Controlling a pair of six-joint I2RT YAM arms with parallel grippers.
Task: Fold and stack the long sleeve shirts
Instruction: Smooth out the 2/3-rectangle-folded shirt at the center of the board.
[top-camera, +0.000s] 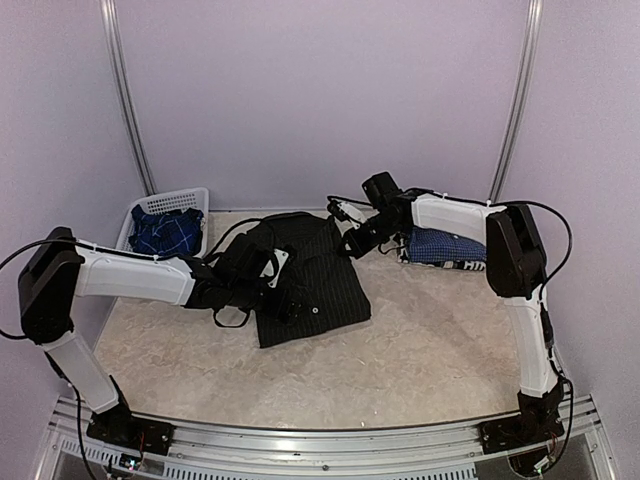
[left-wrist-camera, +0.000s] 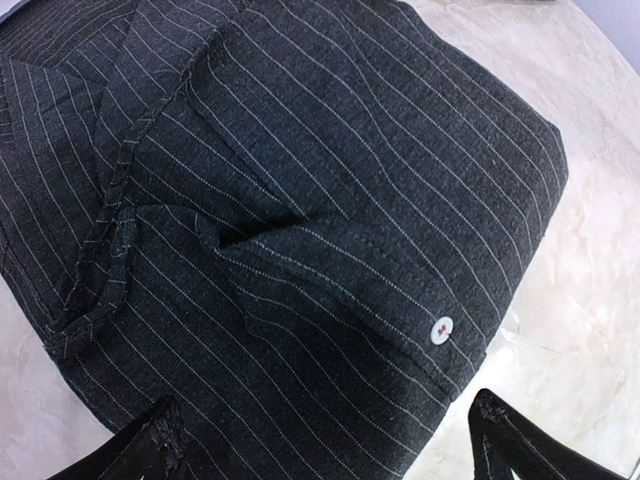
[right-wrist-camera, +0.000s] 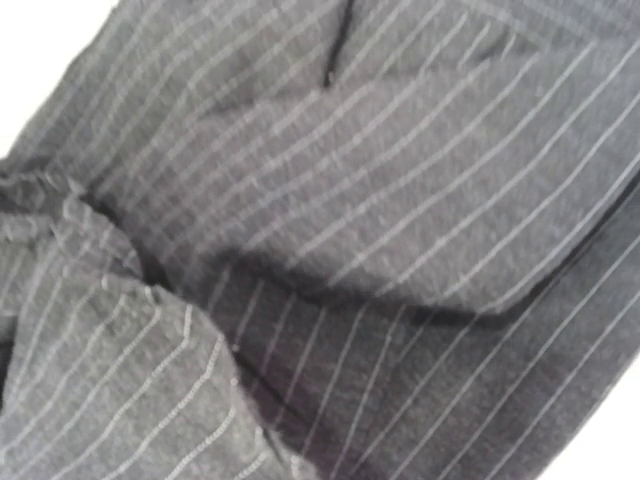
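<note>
The black pinstriped shirt lies partly folded in the middle of the table. My left gripper hovers over its left part, open. In the left wrist view its fingertips straddle the shirt's near corner beside a white button. My right gripper is raised at the shirt's far right edge, shut. Bunched pinstriped cloth fills the right wrist view and hides the fingers. A blue-and-white checked shirt lies folded at the right. A darker blue plaid shirt sits in the basket.
The white lattice basket stands at the back left against the wall. The right arm's forearm passes just above the folded checked shirt. Marbled tabletop shows in front of the black shirt.
</note>
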